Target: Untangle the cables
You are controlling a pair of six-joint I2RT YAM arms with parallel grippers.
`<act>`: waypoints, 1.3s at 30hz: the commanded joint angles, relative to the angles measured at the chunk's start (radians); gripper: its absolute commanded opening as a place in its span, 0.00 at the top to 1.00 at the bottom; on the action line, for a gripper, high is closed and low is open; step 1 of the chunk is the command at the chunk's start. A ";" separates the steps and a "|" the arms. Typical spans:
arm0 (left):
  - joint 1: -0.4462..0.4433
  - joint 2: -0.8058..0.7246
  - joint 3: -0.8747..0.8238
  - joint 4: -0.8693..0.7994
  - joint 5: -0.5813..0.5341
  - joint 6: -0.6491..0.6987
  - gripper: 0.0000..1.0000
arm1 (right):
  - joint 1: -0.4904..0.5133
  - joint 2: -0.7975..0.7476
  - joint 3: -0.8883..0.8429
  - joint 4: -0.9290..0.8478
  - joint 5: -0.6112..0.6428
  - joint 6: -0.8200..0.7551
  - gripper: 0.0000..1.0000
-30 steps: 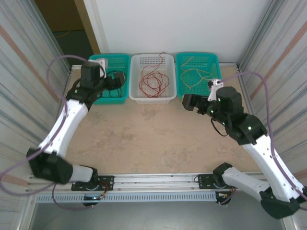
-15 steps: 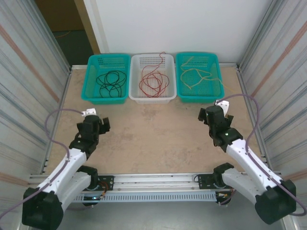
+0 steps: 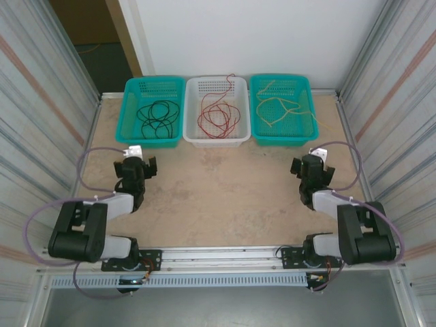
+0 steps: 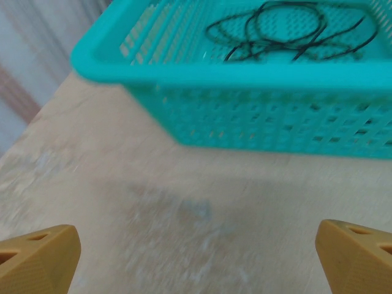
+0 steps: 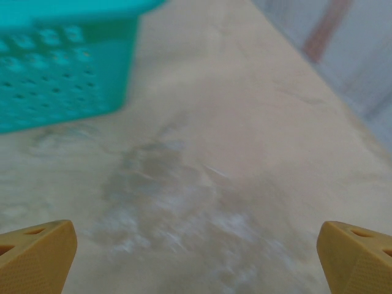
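The black cable (image 3: 155,117) lies coiled in the left teal basket (image 3: 136,92), the red cable (image 3: 218,117) in the white basket (image 3: 216,141), the yellow cable (image 3: 279,109) in the right teal basket (image 3: 283,139); left gripper (image 3: 136,165) and right gripper (image 3: 312,165) are empty, spread wide

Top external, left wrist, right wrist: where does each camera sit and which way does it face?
Top external: above and behind, looking down on the table and three baskets; left arm and right arm show folded.
Left wrist: low over the table, facing the left teal basket with the black cable; the open left fingers frame the bottom corners.
Right wrist: low, facing tabletop and the right teal basket corner; open right fingers below.
Shared: top external and left wrist both show the black cable.
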 commanded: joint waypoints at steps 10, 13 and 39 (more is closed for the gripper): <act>0.156 0.126 0.057 0.123 0.394 0.011 0.01 | -0.157 0.220 0.053 0.323 -0.500 -0.072 0.01; 0.156 0.121 0.056 0.121 0.395 0.011 0.01 | -0.146 0.215 0.052 0.316 -0.476 -0.075 0.01; 0.082 0.124 0.064 0.111 0.217 0.038 0.01 | -0.133 0.210 0.056 0.303 -0.450 -0.081 0.01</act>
